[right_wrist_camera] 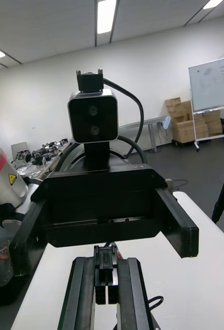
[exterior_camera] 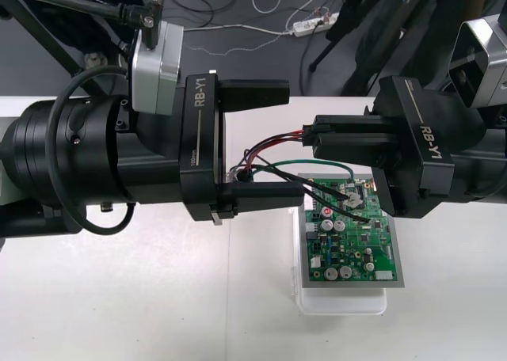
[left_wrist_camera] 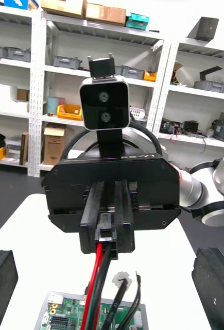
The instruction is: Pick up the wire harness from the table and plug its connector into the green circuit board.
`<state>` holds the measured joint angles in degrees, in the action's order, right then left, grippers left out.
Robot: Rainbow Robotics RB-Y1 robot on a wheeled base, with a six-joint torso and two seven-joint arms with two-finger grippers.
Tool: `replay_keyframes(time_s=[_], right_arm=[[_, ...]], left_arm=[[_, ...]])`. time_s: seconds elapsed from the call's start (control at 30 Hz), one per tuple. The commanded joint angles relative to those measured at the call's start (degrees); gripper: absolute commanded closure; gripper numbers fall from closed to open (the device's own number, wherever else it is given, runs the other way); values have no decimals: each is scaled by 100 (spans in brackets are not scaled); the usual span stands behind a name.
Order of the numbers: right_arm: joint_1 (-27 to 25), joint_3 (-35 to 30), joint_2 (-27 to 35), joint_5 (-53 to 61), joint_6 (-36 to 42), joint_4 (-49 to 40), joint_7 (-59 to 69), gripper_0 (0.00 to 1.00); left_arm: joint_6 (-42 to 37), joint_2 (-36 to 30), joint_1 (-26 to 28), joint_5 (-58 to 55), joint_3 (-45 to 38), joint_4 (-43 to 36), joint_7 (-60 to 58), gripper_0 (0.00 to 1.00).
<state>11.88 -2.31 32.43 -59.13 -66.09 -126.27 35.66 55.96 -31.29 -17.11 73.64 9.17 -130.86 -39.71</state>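
Above the table, my right gripper (exterior_camera: 317,138) is shut on the harness's small black plug (exterior_camera: 306,134). In the right wrist view the plug (right_wrist_camera: 105,255) sits between its fingertips. Red, black and green wires (exterior_camera: 265,151) loop from the plug towards the left arm and droop over the green circuit board (exterior_camera: 352,234) on its white base (exterior_camera: 341,302). The harness's far end (exterior_camera: 240,173) hangs by the left gripper's lower finger. My left gripper (exterior_camera: 291,142) faces the right one, open, with its fingers (left_wrist_camera: 212,278) wide on either side of the plug (left_wrist_camera: 105,234) and not touching it.
Both arms crowd the space above the board's far end, gripper to gripper. The left arm's thick black cable (exterior_camera: 59,155) loops around its wrist. Beyond the far table edge, cables and a power strip (exterior_camera: 313,24) lie on the dark floor.
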Motion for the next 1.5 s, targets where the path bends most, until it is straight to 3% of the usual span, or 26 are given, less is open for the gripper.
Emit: replay_keyframes(time_s=[0.03,0.17,0.23,0.4,0.57,0.63,0.7,0.73,1.5], right_arm=[[-45,-68,-97,94,70,-196,-103,98],[-54,-68,-97,94,70,-196,-112,98],[-54,-59,-97,94,70,-196,-103,98],[-54,-33,-97,103,70,-196,-103,98],[-54,-33,-97,103,70,-196,-103,99],[-54,-33,-97,103,70,-187,-103,99],[-45,-33,-97,112,70,-196,-103,99],[-54,-33,-97,103,70,-196,-103,99],[-54,-16,-97,129,61,-196,-103,99]], left_arm=[[-164,-149,-205,-78,103,-44,-327,0],[-164,-123,-205,-78,103,-36,-336,1],[-164,-105,-205,-78,111,-36,-353,6],[-191,-105,-205,-78,146,-36,-380,29],[-200,-105,-205,-69,155,-36,-388,33],[-200,-105,-205,-69,155,-36,-388,39],[-200,-105,-214,-69,155,-36,-388,58],[-200,-97,-223,-69,164,-36,-397,61],[-393,18,-337,19,322,-36,-503,62]])
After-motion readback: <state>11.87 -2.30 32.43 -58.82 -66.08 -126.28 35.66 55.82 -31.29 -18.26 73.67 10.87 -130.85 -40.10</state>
